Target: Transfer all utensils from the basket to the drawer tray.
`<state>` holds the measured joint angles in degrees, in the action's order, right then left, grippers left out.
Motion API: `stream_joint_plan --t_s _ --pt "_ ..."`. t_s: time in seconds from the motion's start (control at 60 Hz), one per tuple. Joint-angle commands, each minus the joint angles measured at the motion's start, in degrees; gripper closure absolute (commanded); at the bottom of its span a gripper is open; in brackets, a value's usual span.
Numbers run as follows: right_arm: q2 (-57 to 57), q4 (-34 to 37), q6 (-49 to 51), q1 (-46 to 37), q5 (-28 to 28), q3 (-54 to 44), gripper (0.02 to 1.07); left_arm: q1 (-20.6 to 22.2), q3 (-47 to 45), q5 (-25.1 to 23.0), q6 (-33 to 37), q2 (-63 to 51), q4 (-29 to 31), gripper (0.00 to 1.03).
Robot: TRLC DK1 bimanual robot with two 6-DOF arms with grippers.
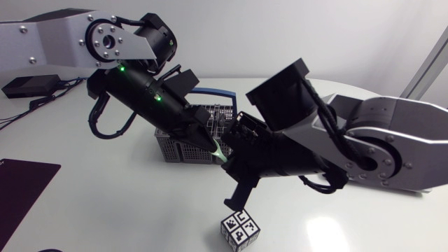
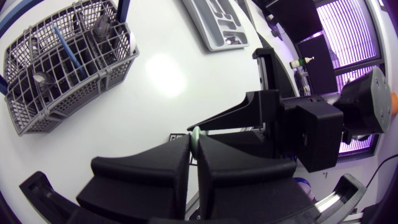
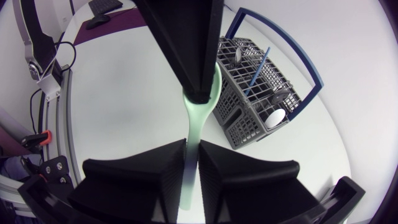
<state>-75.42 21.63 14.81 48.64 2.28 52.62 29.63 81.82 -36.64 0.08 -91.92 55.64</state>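
So both arms meet over the middle of the table, just in front of the basket. The left gripper is pinched down narrow on one end of a pale green utensil, and the thing is up in the air, not touching the table. The right gripper has the long handle end running between its fingers. The gap is narrow and, as far as I can see, both fingers press on the handle. So the utensil is gripped from both ends, with the two grippers nearly nose to nose.

The basket is grey wire with a blue handle. It sits upright around the middle of the table, toward the far edge. It's got stuff in it: a blue-handled piece leaning across one compartment, plus a couple of round-ended pieces I can't identify.

The drawer tray lies flat on the table, well apart from the basket; can't tell what's in it.

Also a small cube with black-and-white markers near the front edge, and a dark mat at the front left corner.
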Motion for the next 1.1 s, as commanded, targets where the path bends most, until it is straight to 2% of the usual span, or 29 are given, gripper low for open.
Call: stream_joint_plan --t_s 0.0,0.183,0.283,0.35,0.367,0.5,0.617,0.867,1.083 --pt "-0.34 -0.62 0.05 0.14 -0.61 0.64 0.95 -0.27 1.41 -1.33 -0.87 -0.81 1.23 1.00" --pt "-0.08 -0.62 0.75 0.14 -0.44 0.03 0.97 -0.18 1.41 -1.77 -0.78 -0.37 1.32 1.00" --pt "0.45 -0.62 0.92 0.22 0.18 -0.50 0.97 -0.27 1.41 -1.77 -0.78 -0.01 1.32 0.96" --pt "0.80 -0.62 1.10 0.22 0.53 -0.94 0.97 -0.27 1.50 -1.85 -0.87 0.25 1.32 0.85" --pt "0.89 -0.62 1.19 0.22 0.62 -1.03 0.97 -0.27 1.67 -1.85 -0.87 0.43 1.32 0.80" --pt "1.59 -0.45 1.36 0.40 1.14 -1.73 0.97 -0.54 2.82 -1.85 -0.69 1.30 1.32 0.53" --pt "1.94 0.43 1.80 0.40 2.20 -2.70 0.97 -2.12 5.54 -1.85 -0.87 2.53 1.32 0.39" --pt "4.93 3.16 6.20 -2.50 4.40 -6.04 0.97 -8.45 10.90 -1.85 -1.31 5.52 0.35 0.35" --pt "10.03 9.49 16.83 -18.58 13.80 -9.29 0.97 -9.68 9.58 -0.36 1.07 6.49 -0.88 0.35"
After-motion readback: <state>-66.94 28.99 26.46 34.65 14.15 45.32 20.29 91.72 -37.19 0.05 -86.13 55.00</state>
